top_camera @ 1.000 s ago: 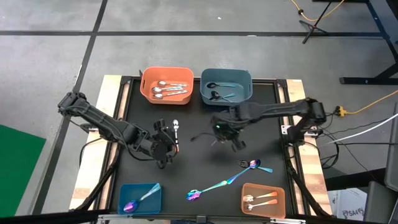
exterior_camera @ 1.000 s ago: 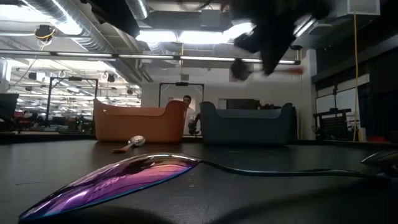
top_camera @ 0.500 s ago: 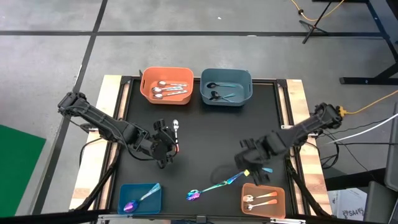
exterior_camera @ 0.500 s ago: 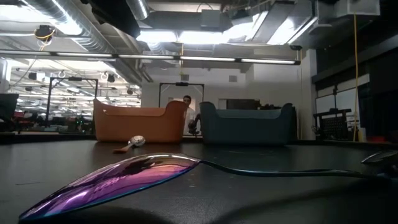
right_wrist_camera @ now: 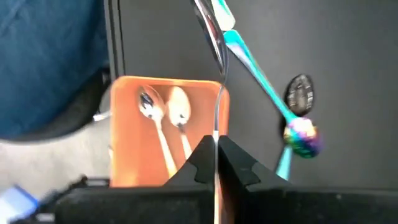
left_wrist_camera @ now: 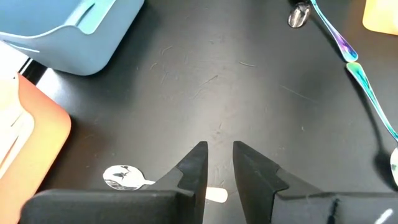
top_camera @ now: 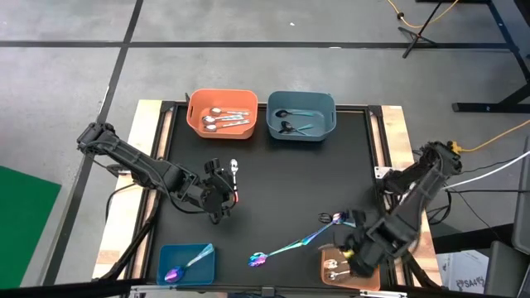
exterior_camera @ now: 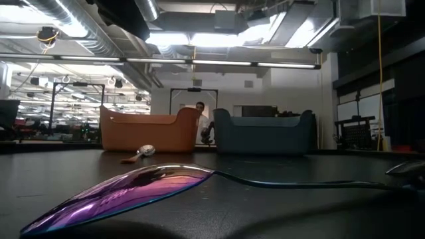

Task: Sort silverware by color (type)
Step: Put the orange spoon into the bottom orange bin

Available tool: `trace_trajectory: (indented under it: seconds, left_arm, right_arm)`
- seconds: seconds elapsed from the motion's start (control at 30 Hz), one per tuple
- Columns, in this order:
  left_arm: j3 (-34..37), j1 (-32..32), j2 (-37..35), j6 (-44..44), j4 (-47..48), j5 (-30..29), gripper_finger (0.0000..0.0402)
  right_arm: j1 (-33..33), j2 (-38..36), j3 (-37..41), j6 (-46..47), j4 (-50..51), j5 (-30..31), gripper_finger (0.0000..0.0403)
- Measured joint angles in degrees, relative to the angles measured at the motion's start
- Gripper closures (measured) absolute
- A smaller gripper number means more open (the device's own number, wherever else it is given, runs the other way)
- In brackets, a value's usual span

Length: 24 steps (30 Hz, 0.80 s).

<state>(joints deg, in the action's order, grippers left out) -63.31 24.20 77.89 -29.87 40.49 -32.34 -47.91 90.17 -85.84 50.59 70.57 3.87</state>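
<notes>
My right gripper (top_camera: 349,253) hangs over the near-right orange bin (top_camera: 331,268), shut on a thin spoon (right_wrist_camera: 215,93) that shows edge-on in the right wrist view. Two orange-handled spoons (right_wrist_camera: 163,127) lie in that bin. My left gripper (top_camera: 225,190) hovers left of the table's middle, its fingers (left_wrist_camera: 196,163) a little apart with nothing between them. Beneath it a silver spoon with an orange handle (top_camera: 235,175) lies flat on the mat. Two iridescent spoons with teal handles (top_camera: 286,247) (top_camera: 335,218) lie on the mat near the right gripper. My right gripper pinches the thin spoon (right_wrist_camera: 216,127) between its two fingers, coming from above and pointing steeply down. The fingers hide which part of the spoon they are on. The spoon is lifted clear and juts out past the fingertips over the orange bin's rim.
At the far edge stand an orange bin (top_camera: 221,112) with silver spoons and a grey-blue bin (top_camera: 301,115) with black spoons. A blue bin (top_camera: 186,263) at the near left holds an iridescent spoon. The black mat's middle (top_camera: 281,178) is bare. A person shows far off in the low view (exterior_camera: 200,114).
My right gripper has swept with its spoon from the table's middle toward the near right corner, rolling as it went, and now hangs over the near-right orange bin. It has left the low view.
</notes>
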Motion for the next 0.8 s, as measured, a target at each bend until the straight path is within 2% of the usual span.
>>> trace_trajectory:
  seconds: [0.2, 0.33, 0.57, 0.8]
  left_arm:
    - [0.00, -0.01, 0.00, 0.00, 0.00, 0.00, 0.0331]
    - [0.00, -0.01, 0.00, 0.02, -0.02, 0.02, 0.0331]
    - [0.00, 0.01, 0.00, 0.02, -0.04, 0.02, 0.0331]
    - [0.00, 0.01, 0.00, 0.02, -0.04, 0.02, 0.0331]
  right_arm:
    - [-8.40, 0.07, 5.43, 13.40, -10.06, 5.18, 0.0403]
    - [-11.64, 0.09, 10.07, 18.16, -15.06, 8.26, 0.0403]
    - [-12.97, 0.09, 17.08, 18.86, -21.79, 7.32, 0.0403]
    - [-13.74, 0.09, 19.38, 18.62, -22.92, 4.41, 0.0403]
